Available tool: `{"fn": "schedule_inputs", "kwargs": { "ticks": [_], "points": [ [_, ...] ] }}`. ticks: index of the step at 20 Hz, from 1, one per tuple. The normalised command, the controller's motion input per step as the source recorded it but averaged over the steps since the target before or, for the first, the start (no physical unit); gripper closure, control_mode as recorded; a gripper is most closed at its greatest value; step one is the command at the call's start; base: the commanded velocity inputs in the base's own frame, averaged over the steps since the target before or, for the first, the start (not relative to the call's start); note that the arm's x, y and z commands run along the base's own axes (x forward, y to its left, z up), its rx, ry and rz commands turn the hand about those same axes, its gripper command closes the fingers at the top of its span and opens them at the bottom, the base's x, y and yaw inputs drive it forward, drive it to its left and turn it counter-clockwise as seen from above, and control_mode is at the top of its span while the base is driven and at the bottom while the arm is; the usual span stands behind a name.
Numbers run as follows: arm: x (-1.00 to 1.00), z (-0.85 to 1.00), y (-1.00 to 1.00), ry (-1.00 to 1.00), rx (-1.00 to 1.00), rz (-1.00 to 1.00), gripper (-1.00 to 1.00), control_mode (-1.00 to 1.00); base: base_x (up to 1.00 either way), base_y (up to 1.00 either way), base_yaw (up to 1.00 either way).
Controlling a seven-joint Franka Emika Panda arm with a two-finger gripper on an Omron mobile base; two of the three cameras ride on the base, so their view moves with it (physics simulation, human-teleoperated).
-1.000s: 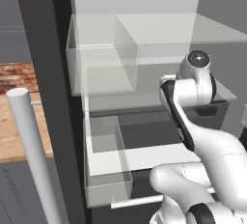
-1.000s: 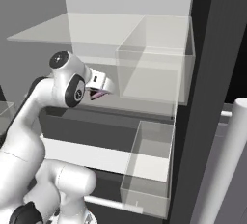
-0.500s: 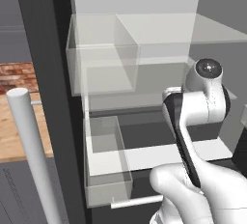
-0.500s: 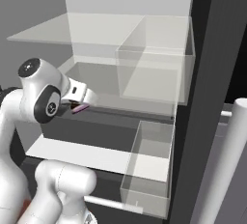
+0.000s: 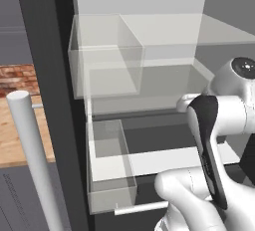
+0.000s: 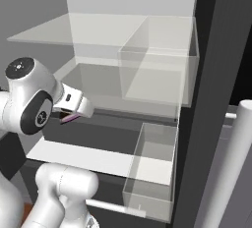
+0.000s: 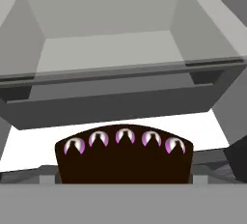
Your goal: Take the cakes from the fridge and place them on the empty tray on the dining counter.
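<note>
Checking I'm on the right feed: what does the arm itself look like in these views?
A glossy white arm of rounded, bulbous segments, with a black band down one link and dark circular joint caps bearing small markings. The white wrist section tapers toward the hand. No loose cables are visible.

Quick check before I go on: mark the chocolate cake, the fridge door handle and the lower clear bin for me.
chocolate cake (image 7: 124,162): hand view, middle of its dark face.
fridge door handle (image 5: 31,150): left base view, mid-length of the white bar.
lower clear bin (image 6: 153,173): right base view, its floor.
</note>
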Motion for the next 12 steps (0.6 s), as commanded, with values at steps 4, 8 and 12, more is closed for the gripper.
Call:
{"fn": "schedule_inputs", "kwargs": {
  "ticks": [4, 8, 12],
  "points": [
    [-0.31, 0.05, 0.23, 0.11, 0.07, 0.1, 1.0, -1.0, 0.0, 0.0, 0.0],
    [-0.03, 0.0, 0.1, 0.04, 0.01, 0.07, 1.0, -1.0, 0.0, 0.0, 0.0],
    [-0.08, 0.0, 0.08, 0.0, 0.0, 0.0, 1.0, 1.0, -0.2, 0.03, 0.0]
  ]
}}
